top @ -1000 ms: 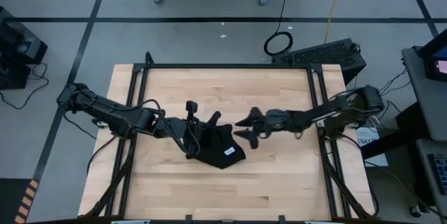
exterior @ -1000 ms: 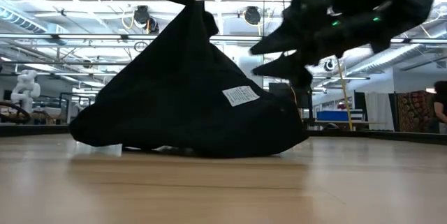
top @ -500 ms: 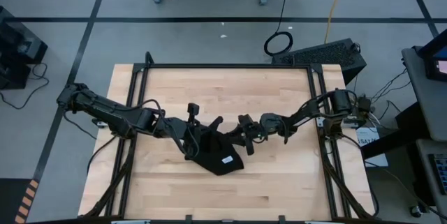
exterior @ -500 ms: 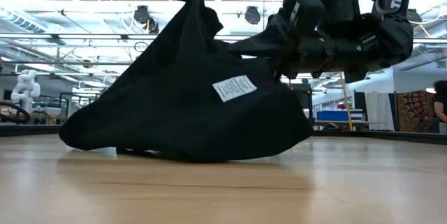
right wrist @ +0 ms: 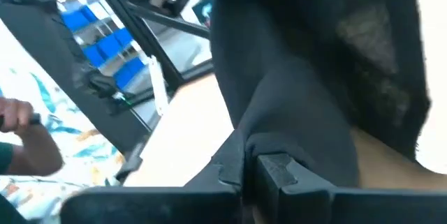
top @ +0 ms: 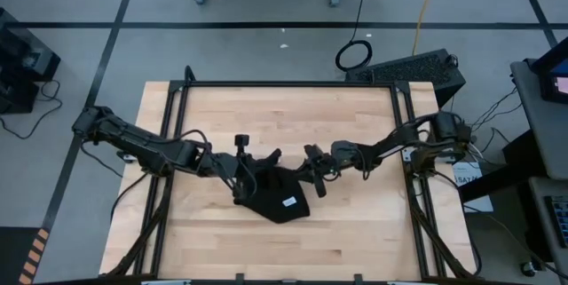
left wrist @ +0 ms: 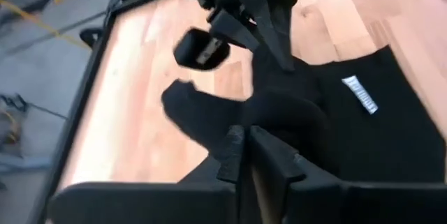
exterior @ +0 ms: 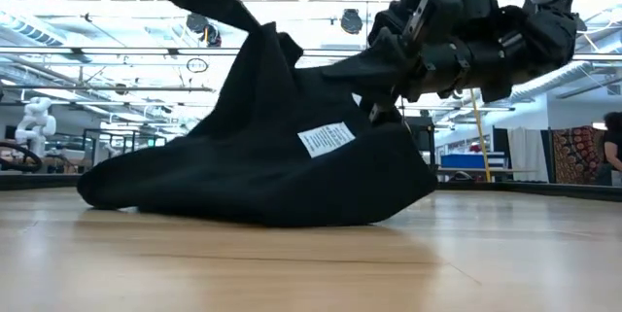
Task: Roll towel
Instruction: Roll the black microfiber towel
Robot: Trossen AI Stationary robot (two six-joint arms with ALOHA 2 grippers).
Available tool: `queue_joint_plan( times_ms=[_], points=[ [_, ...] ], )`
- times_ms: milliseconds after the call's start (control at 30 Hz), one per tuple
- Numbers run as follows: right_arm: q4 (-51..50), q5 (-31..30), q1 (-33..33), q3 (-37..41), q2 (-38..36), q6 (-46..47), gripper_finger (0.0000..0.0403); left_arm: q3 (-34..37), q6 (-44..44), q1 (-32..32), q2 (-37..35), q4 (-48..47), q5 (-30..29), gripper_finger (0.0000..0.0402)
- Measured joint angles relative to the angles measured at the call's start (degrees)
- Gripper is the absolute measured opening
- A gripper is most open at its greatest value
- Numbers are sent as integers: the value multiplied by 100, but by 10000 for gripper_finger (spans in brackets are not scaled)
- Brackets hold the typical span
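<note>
Black cloth, the towel (top: 280, 198), lies bunched just below the centre of the high view, on the wooden table (top: 355, 241). Its small white tag (top: 289, 201) faces up near the lower right of the heap. In the low view the towel (exterior: 262, 166) forms a tent: broad base on the table, two raised peaks at the upper left and upper right of the frame.

Note the left gripper (top: 238, 174) at the heap's upper left edge. Its fingers are closed, pinching a fold of towel; in the low view this is the higher peak (exterior: 238, 22). The left wrist view confirms cloth caught between the closed fingers (left wrist: 241, 155).

Note the right gripper (top: 309, 177) at the heap's upper right edge. Its fingers are closed on the cloth; the right wrist view shows fabric gathered at the fingertips (right wrist: 272, 168).

Both grippers hold the far side of the towel, near each other. The line between them runs left to right across the high view, and the bulk of the towel lies toward the bottom of that frame. Judged from this, you must spread the cloth flat along that line before any roll can start.
</note>
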State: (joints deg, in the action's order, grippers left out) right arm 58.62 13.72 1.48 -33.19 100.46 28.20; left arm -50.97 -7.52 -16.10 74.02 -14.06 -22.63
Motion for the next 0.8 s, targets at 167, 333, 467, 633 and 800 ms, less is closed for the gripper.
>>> queue_joint_plan(
  times_ms=[167,333,467,633,800],
  points=[
    [-1730,-114,-160,0,-879,-331,1,372,482,-116,0,493,-11,99],
    [-3951,-332,-184,2,-2077,-552,1,974,1139,-129,2,1789,-608,174],
    [-4939,-379,-126,2,-2969,-507,0,1528,1132,-129,138,3210,-701,212],
    [-4790,-1066,-94,2,-3889,-413,0,1756,773,-122,629,4780,-136,221],
    [-4688,-1605,-101,2,-4429,-564,0,1696,685,-6,1508,5267,-116,221]
  ],
)
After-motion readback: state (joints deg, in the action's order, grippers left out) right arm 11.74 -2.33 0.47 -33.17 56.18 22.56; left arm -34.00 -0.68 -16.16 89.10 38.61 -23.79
